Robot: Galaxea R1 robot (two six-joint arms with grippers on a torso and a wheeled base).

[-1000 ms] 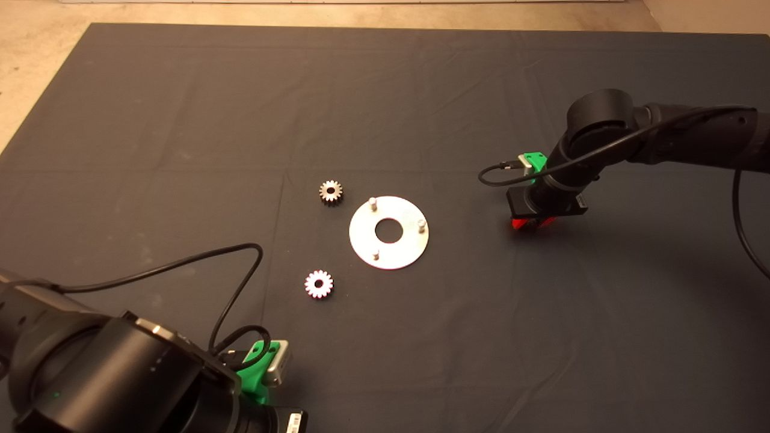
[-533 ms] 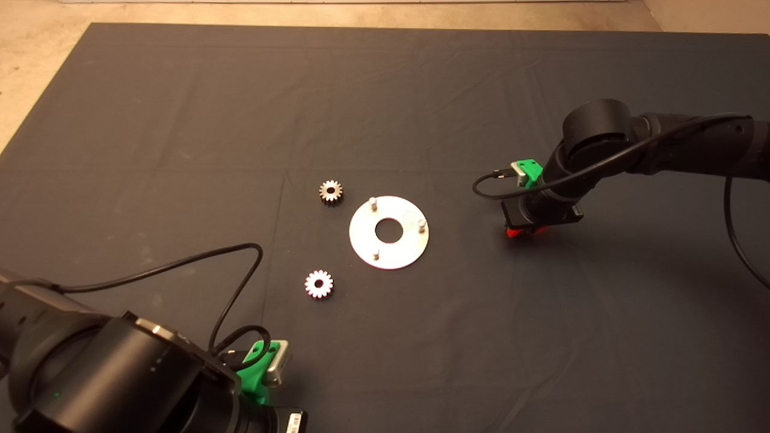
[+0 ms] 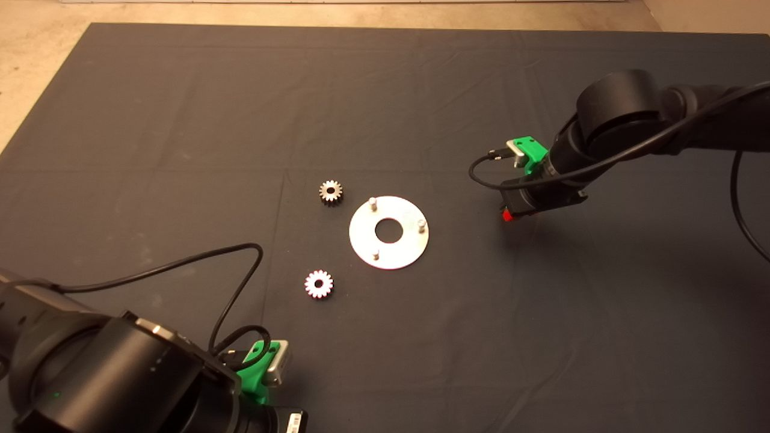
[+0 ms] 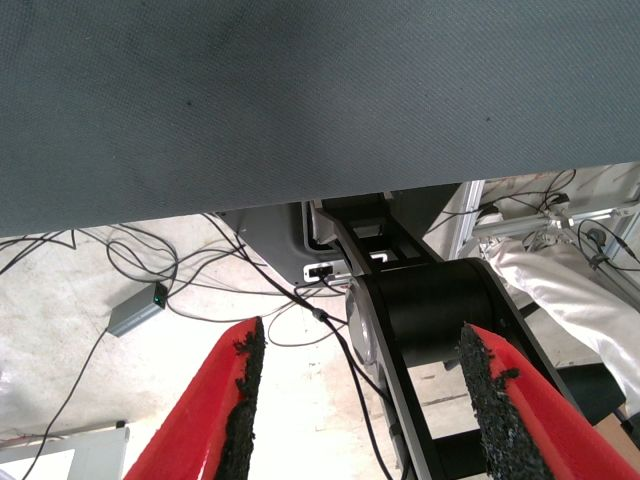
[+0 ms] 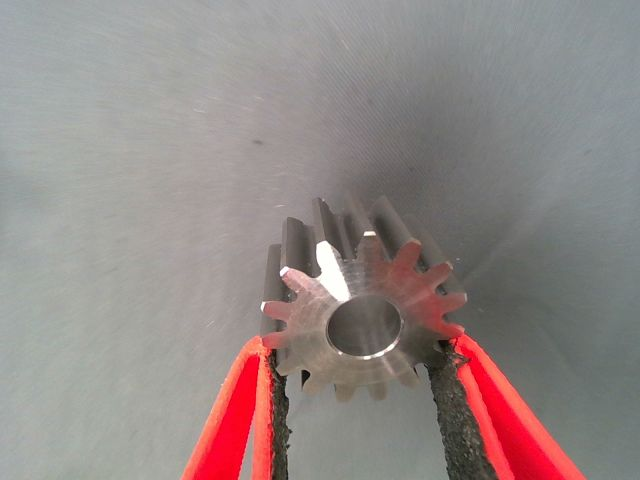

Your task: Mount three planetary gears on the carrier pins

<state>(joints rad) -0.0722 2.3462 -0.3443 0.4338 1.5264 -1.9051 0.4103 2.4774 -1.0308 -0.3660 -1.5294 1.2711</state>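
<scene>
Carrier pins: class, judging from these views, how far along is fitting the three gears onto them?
Nothing is installed: all three carrier pins on the disc stand bare. In hand: the right gripper, right of the disc, clamps one planetary gear. Left to do: two gears lie on the mat left of the disc. The left gripper waits open, lower left.

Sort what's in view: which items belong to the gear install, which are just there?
Job items:
- gear held in right end effector
- two loose gears on the mat
- carrier disc with three bare pins

Not part of it:
- dark mat
- left end effector, parked open at the mat's near edge
- floor cables
</scene>
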